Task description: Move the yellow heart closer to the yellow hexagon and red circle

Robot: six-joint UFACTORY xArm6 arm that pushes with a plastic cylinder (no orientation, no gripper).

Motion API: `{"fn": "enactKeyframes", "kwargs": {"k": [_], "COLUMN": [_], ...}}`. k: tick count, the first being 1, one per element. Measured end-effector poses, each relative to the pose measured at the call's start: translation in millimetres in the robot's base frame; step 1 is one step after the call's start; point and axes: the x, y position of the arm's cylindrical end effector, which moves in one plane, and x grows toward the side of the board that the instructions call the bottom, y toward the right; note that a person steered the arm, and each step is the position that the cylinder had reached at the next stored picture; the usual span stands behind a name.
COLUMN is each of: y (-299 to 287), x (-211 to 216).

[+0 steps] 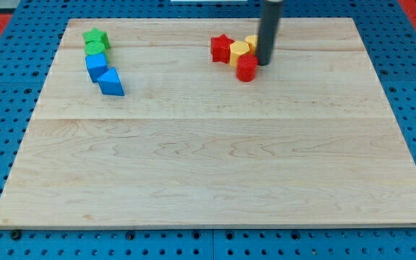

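Pale wood covers the counter [215, 166], which lies on a blue perforated base. Near the view's top, right of centre, four blocks cluster: a red star [221, 48] at the view's left, a yellow hexagon [240, 53] touching it, a red circle [247, 68] just below the hexagon, and the yellow heart [251, 42], mostly hidden behind the dark rod. My tip [264, 63] stands down on the wood just right of the hexagon and red circle, right against the heart's visible edge. No hand is fitted, so there is no grasp state to tell. Well apart, at the view's upper left, sit a green star [94, 36], a green circle [94, 48], a blue cube [96, 66] and a blue triangle [110, 82], touching in a chain.
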Motion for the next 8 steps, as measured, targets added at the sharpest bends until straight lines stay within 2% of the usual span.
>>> {"fn": "enactKeyframes", "kwargs": {"k": [1,2,3,4,5,6,7,8], "y": [-37,5,49,117,107,56,2,-25], "x": [5,19,14,-2,-51,-52,-35,-18]}}
